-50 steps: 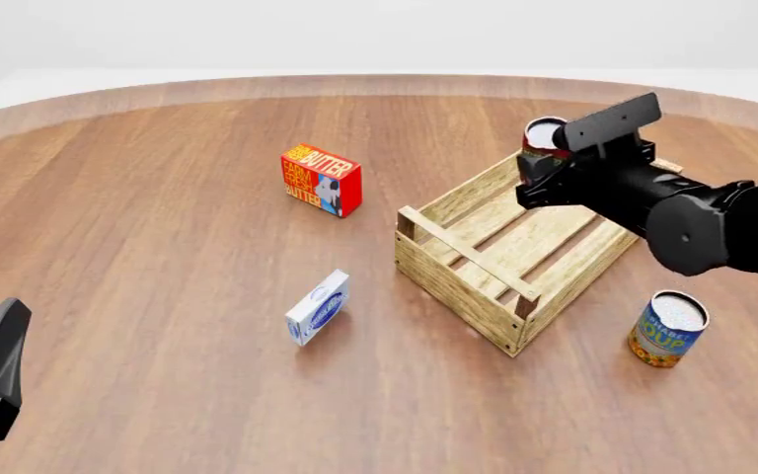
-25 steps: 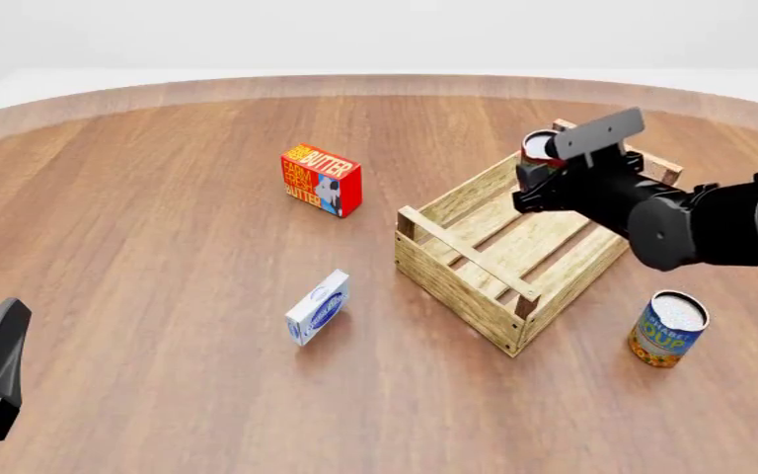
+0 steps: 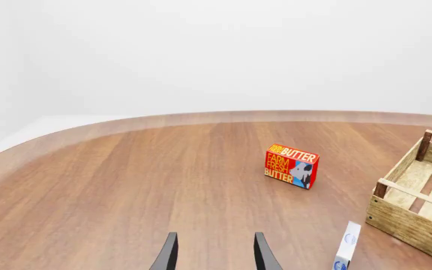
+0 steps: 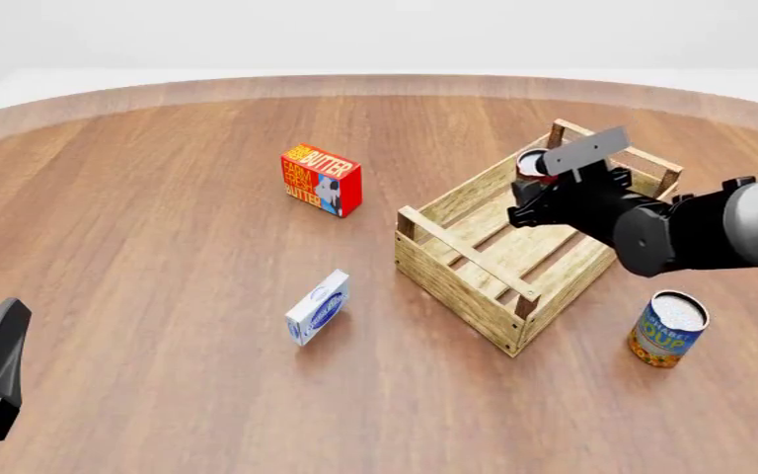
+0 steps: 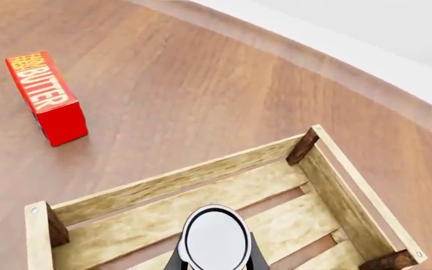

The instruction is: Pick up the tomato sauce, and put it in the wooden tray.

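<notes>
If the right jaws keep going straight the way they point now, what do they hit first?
Most likely the slatted floor of the light-wood tray: the right gripper, shut on the red-labelled tomato sauce can, points down into it.

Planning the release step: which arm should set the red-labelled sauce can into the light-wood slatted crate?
Right. Its claw grips the red-labelled sauce can over the light-wood slatted crate; the left claw is open, far away.

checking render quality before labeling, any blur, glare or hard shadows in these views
Front view: sharp, light even, only faint soft shadows beside the wooden tray and soup can. Right wrist view: crisp, mild sheen on the tomato sauce lid. Left wrist view: clear, plain white background, no glare.
</notes>
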Controlling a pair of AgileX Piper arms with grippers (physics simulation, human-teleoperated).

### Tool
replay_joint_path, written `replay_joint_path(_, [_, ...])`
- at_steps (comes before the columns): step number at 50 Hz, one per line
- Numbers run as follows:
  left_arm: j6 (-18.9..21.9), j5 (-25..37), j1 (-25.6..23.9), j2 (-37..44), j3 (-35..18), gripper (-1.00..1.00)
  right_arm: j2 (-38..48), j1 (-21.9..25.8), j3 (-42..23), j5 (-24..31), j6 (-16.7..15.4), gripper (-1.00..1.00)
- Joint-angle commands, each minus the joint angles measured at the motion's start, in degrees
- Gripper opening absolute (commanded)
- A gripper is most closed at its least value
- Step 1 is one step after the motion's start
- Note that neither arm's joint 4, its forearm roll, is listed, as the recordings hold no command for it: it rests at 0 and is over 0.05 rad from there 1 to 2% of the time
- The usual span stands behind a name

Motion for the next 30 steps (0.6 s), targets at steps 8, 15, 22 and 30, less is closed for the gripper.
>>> replay_joint_path(8, [0.0, 0.0, 0.0, 0.0, 0.0, 1.00, 1.7, -0.2, -1.7, 1.7, -0.3, -1.00])
replay_joint_path(15, [0.0, 0.0, 0.0, 0.0, 0.0, 1.00, 2.5, -0.5, -2.8, 2.6, -0.9, -1.00])
replay_joint_path(22, [0.0, 0.0, 0.0, 0.0, 0.0, 1.00, 3.1, -0.5, -3.2, 3.3, -1.3, -1.00])
replay_joint_path(30, [0.0, 0.0, 0.0, 0.0, 0.0, 1.00, 3.1, -0.5, -3.2, 3.3, -1.3, -1.00])
